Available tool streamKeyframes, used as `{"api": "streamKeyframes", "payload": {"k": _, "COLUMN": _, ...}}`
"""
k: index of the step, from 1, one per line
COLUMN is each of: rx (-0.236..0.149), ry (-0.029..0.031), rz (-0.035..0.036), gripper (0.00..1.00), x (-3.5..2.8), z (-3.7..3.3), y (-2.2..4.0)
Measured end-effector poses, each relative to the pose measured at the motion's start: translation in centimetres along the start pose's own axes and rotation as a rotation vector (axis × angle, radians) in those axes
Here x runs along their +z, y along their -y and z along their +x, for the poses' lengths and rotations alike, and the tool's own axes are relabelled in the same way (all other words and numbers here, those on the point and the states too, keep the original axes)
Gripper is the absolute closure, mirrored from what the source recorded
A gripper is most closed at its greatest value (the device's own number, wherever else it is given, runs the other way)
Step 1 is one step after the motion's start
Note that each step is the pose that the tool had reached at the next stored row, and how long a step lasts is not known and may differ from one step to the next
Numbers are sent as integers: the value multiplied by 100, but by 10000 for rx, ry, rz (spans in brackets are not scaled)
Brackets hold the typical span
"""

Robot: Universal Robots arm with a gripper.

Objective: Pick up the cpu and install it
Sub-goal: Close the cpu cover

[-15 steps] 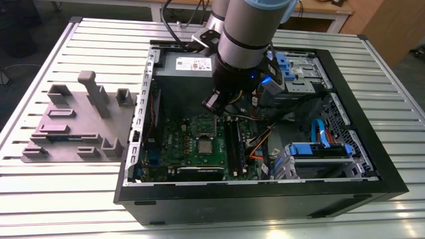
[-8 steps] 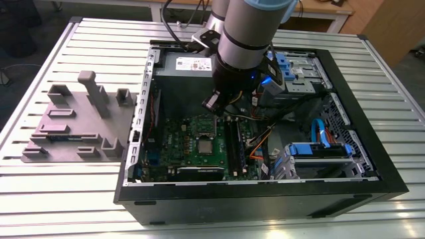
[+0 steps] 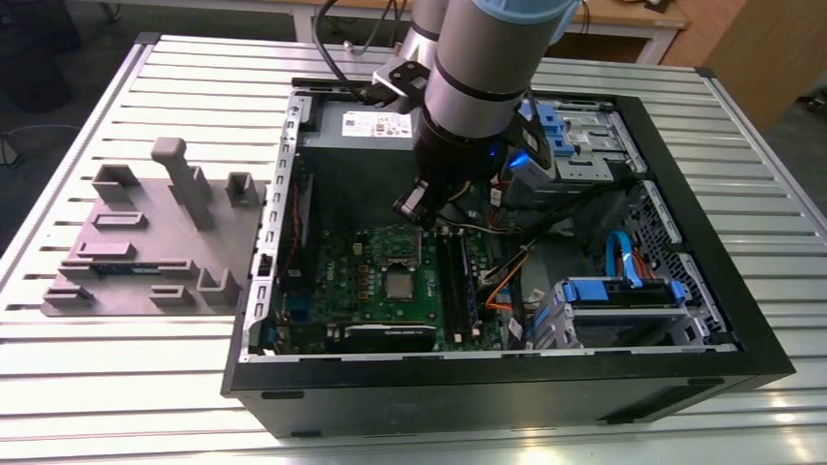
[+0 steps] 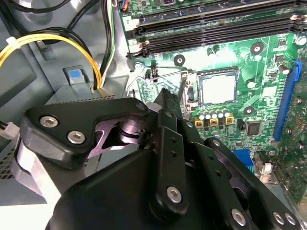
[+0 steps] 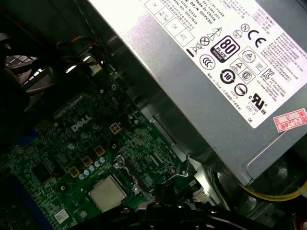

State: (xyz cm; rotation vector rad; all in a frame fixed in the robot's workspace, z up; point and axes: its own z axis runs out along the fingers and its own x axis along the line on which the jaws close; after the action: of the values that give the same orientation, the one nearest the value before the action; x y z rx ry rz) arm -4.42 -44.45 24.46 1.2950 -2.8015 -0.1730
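The cpu (image 3: 398, 284), a small square chip with a silver-grey top, lies flat in its socket on the green motherboard (image 3: 349, 291) inside the open computer case. In both wrist views the cpu (image 4: 218, 87) (image 5: 106, 193) sits level with the socket frame around it. My gripper (image 4: 164, 96) hangs just above the board beside the socket, its black fingers drawn together and shut on nothing. Its tip is next to the thin wire socket lever (image 4: 183, 85), which stands raised off the board (image 5: 185, 167). In the exterior view the gripper (image 3: 416, 215) hovers behind the socket, mostly hidden by the arm.
The big grey power supply (image 5: 216, 72) with its white label stands close behind the gripper. Memory slots (image 4: 216, 21) and yellow-black cables (image 4: 48, 40) flank the socket. A grey drive cage (image 3: 621, 291) with blue parts stands in the case's right side. A grey fixture plate (image 3: 142, 242) lies on the slatted table.
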Motion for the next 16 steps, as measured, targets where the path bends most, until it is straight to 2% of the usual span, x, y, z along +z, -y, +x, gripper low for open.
{"api": "streamKeyframes", "payload": {"k": 16, "rx": -6, "ry": -4, "rz": 2, "gripper": 90, "x": -4, "z": 37, "y": 31}}
